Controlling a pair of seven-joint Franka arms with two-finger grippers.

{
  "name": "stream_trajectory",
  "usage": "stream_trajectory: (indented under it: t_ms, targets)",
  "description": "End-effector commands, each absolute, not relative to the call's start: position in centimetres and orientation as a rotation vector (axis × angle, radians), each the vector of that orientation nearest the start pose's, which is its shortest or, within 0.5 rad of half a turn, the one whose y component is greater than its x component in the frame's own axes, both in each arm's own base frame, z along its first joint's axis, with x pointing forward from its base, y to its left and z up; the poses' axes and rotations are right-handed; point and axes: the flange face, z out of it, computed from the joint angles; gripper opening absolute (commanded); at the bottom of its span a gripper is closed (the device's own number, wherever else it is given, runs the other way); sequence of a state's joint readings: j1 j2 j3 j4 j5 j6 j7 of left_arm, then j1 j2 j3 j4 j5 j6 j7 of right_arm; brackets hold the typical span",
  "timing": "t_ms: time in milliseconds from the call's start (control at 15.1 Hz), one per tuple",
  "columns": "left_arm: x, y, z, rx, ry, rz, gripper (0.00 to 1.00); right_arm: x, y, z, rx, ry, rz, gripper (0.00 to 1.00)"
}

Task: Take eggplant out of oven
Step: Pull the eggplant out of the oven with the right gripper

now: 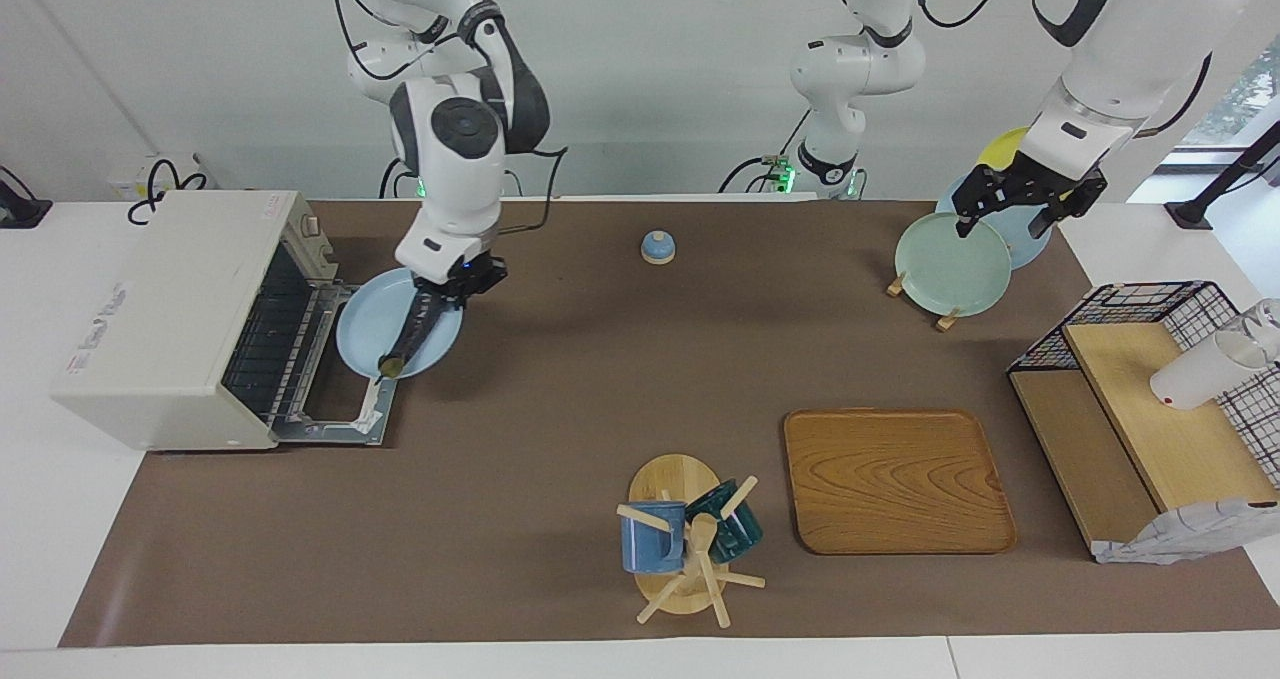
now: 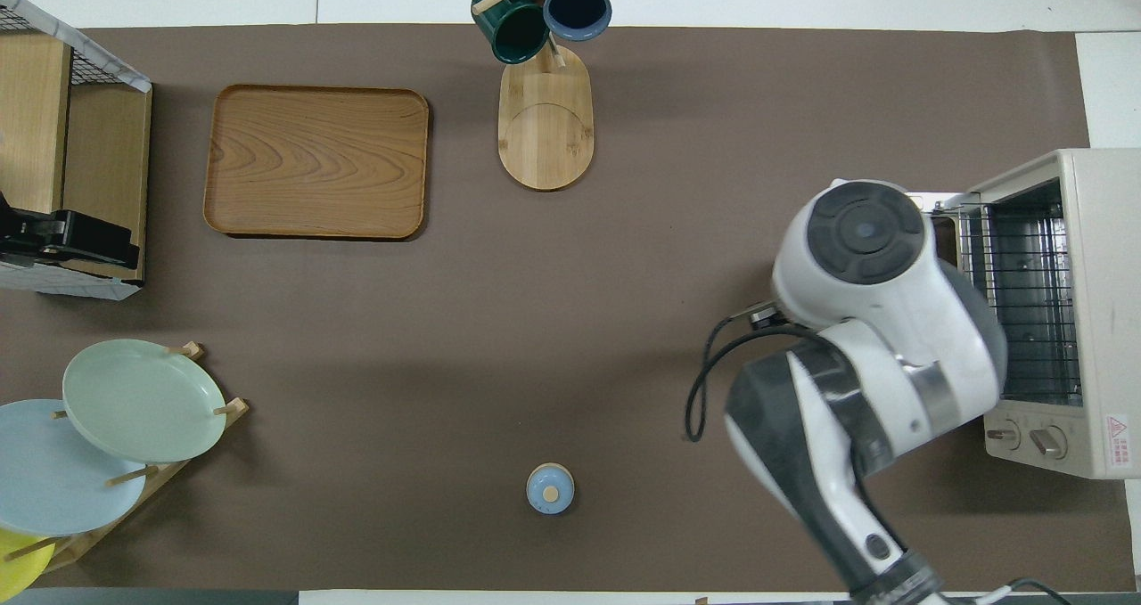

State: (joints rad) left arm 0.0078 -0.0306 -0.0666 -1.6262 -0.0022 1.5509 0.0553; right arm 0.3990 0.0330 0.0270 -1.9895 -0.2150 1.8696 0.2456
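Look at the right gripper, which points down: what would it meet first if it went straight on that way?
The right gripper is shut on the rim of the light blue plate, which holds the eggplant, in front of the oven. Straight down, it would probably meet the table first.

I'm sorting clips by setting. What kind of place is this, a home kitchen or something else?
Most likely a robotics lab set up as a mock kitchen: two robot arms mounted at a mat-covered table, with a toaster oven, a plate rack and a mug tree spread apart like props.

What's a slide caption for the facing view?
Right pincer holds blue plate with eggplant in front of open oven.
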Motion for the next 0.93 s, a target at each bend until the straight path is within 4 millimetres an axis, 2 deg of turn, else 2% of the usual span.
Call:
stream_trajectory:
  t_ms: [0,133,199,266,398,465,598,797,863]
  targets:
    - [53.6,-3.0,61.8,-3.113,0.167,0.065,1.00,49.0,28.4,43.6,-3.345,-0.281,0.095,0.00]
    - [53.6,-2.9,61.8,-3.113,0.165,0.067,1.00,48.3,33.5,43.5,-3.314,-0.253,0.085,0.00]
    - [53.6,-3.0,61.8,-3.113,0.165,0.065,1.00,48.0,36.6,43.8,-3.310,-0.253,0.060,0.00]
    - [53.6,-2.9,61.8,-3.115,0.165,0.065,1.00,47.9,40.4,43.2,-3.316,-0.239,0.053,0.00]
    - [53.6,-3.0,61.8,-3.115,0.165,0.065,1.00,47.9,47.3,41.2,-3.329,-0.157,0.028,0.00]
    - [53.6,-3.0,61.8,-3.113,0.167,0.065,1.00,47.8,49.3,39.4,-3.328,-0.096,0.007,0.00]
    - [53.6,-3.0,61.8,-3.115,0.167,0.065,1.00,47.4,51.6,39.0,-3.231,-0.093,-0.094,0.00]
    - [53.6,-3.0,61.8,-3.114,0.167,0.067,1.00,45.9,51.6,35.4,-3.203,-0.129,-0.109,0.00]
    - [53.6,-3.0,61.8,-3.113,0.167,0.067,1.00,45.7,51.4,34.8,-3.181,-0.137,-0.132,0.00]
